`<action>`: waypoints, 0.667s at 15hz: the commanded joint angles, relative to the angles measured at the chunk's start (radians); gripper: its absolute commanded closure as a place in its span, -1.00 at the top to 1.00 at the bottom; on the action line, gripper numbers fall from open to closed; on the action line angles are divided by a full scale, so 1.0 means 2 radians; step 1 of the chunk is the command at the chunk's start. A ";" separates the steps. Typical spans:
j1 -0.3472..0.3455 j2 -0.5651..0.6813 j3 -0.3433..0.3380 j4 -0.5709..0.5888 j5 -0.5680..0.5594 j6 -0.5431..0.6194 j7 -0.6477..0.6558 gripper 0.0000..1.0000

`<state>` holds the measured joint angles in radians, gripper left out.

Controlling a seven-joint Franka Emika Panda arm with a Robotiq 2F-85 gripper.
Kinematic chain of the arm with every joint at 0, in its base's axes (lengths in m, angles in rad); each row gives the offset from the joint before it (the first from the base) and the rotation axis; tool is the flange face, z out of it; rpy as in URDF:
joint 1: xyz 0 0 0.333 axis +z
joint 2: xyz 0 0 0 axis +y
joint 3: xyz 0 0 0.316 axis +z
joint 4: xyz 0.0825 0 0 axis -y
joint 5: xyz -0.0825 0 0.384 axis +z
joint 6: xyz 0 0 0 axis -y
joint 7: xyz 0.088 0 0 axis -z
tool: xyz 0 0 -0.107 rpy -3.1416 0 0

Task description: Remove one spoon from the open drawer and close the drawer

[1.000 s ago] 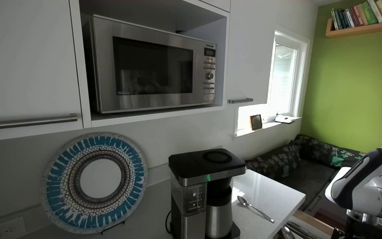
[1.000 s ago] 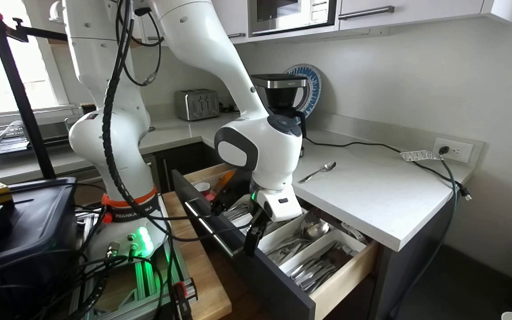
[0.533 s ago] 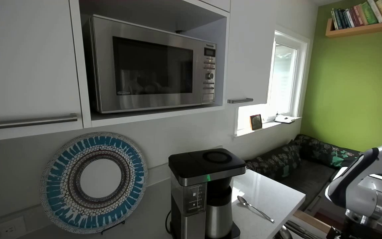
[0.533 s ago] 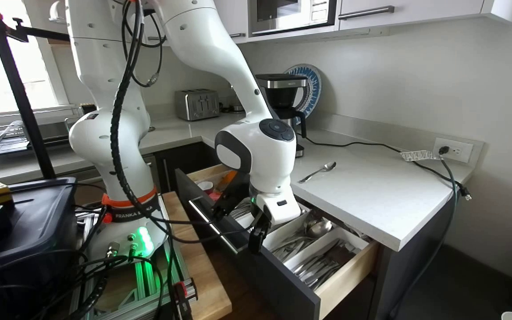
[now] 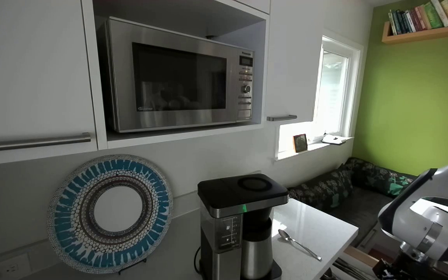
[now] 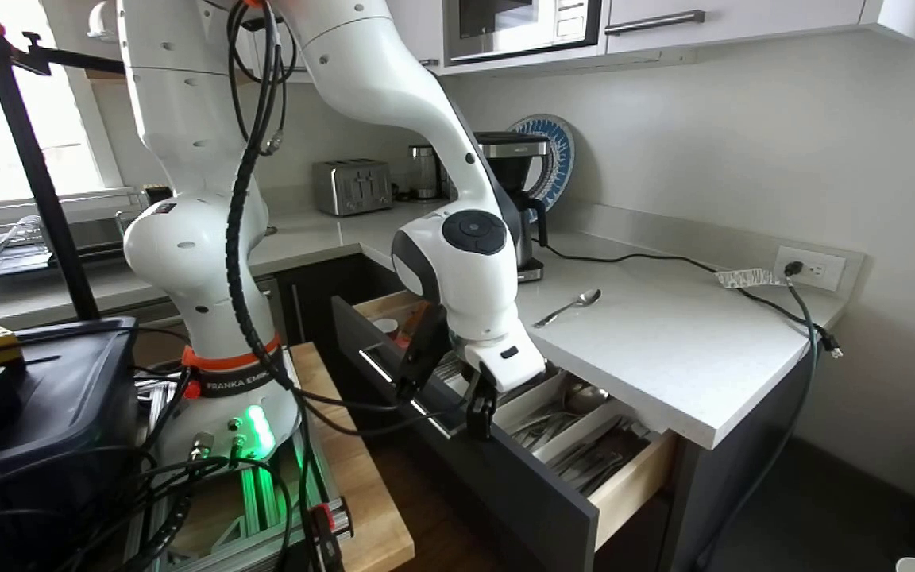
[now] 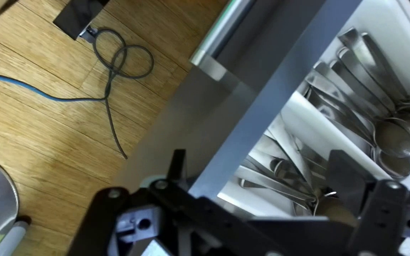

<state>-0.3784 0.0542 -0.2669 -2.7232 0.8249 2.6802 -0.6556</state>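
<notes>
The spoon (image 5: 301, 246) (image 6: 570, 307) lies on the white counter, clear of my gripper; it also shows in both exterior views, here behind the arm. The drawer (image 6: 521, 485) stands partly open, with white trays of cutlery inside. In the wrist view its front panel's top edge (image 7: 247, 131) runs diagonally between my fingers. My gripper (image 6: 443, 407) is open and holds nothing. In the wrist view the gripper (image 7: 258, 158) has one finger outside the front panel and the other over the cutlery inside. Whether the fingers touch the panel cannot be told.
The black coffee maker (image 5: 243, 198) stands on the counter (image 6: 664, 342) near the spoon. The counter edge overhangs the drawer's back part. The drawer's metal handle (image 7: 222, 32) is on its outer face. A wooden robot base (image 6: 362, 485) stands before the drawer.
The drawer has slid partway inward under the counter, its front panel moving toward the cabinet. The arm and open gripper have moved along with it. The spoon has not moved.
</notes>
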 commanded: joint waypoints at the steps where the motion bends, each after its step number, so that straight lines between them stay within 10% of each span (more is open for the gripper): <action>1: 0.001 0.002 0.012 0.009 0.078 0.007 -0.077 1.00; 10: 0.003 0.013 0.034 0.037 0.215 -0.011 -0.236 1.00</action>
<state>-0.3773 0.0580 -0.2133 -2.6799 1.1757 2.6783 -1.0287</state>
